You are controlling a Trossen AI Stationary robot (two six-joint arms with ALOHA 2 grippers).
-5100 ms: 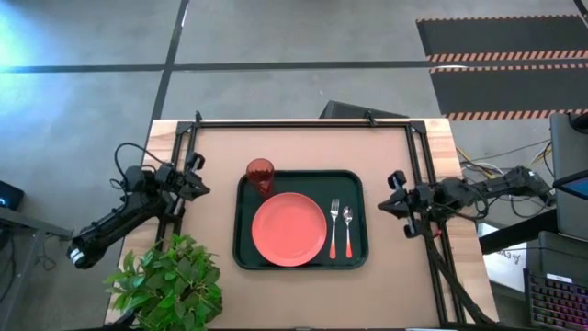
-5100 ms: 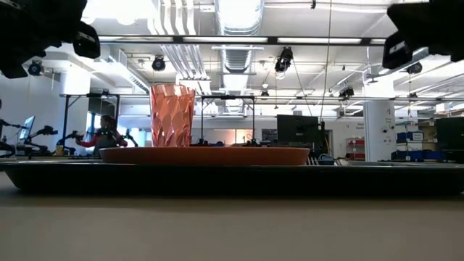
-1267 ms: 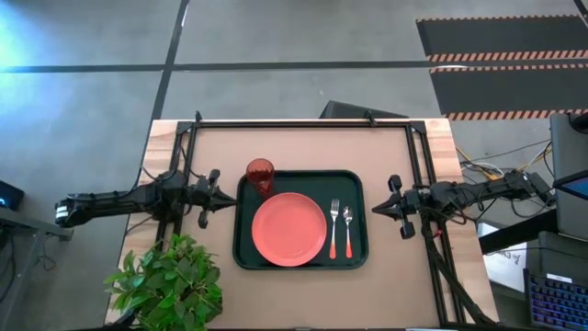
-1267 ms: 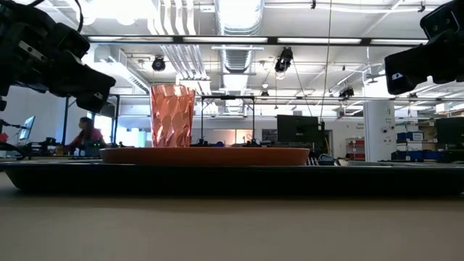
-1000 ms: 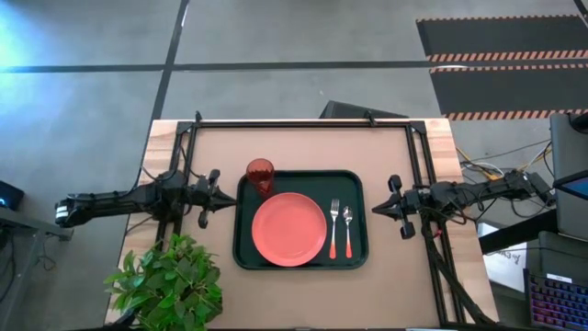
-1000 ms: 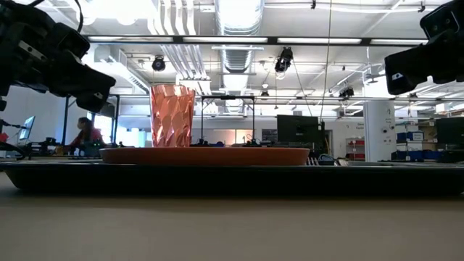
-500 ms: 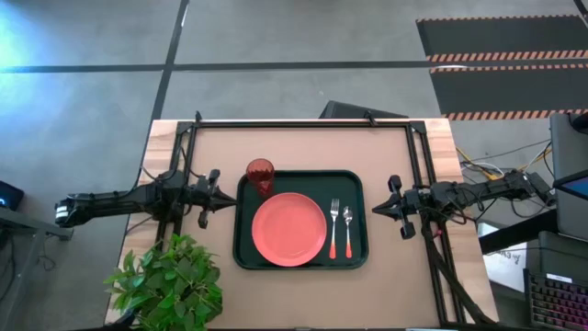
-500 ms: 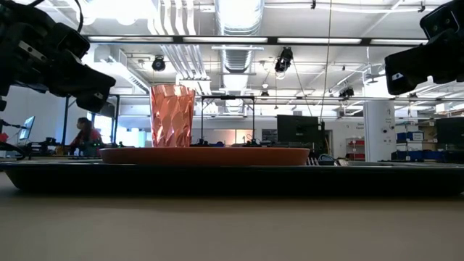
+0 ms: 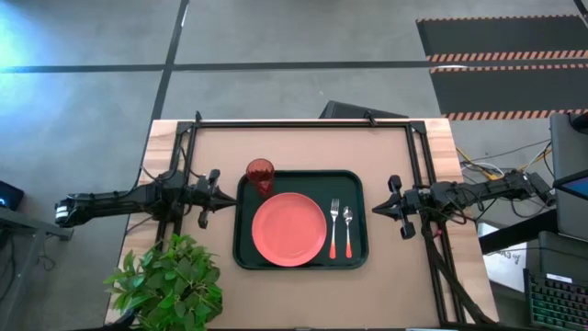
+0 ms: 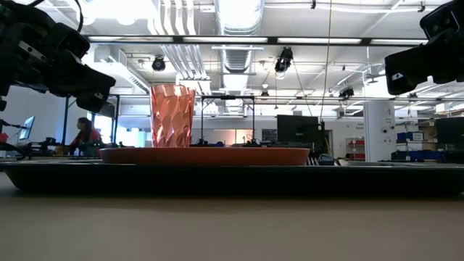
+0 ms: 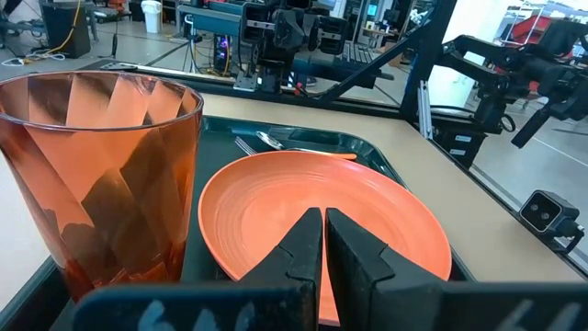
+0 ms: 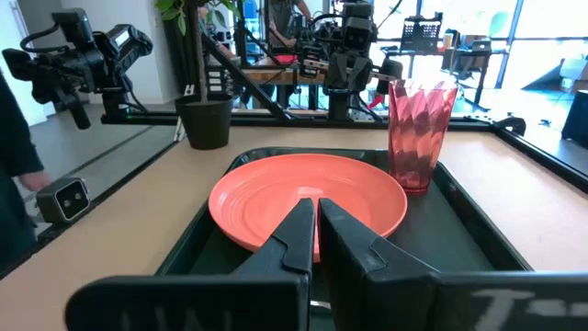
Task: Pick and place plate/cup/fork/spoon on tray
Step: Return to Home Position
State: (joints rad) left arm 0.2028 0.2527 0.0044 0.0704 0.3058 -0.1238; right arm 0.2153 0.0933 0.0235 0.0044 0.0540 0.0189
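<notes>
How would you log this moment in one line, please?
tray: plate, cup, fork, spoon aboard | left gripper: off tray's left, jaws shut | right gripper: off right, jaws shut

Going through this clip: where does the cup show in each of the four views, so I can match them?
High view: cup at the tray's far left corner, beside the plate.
Low view: cup left of centre, rising behind the plate.
Left wrist view: cup close up, beside the plate.
Right wrist view: cup past the plate.
Shared landmark: the plate.
</notes>
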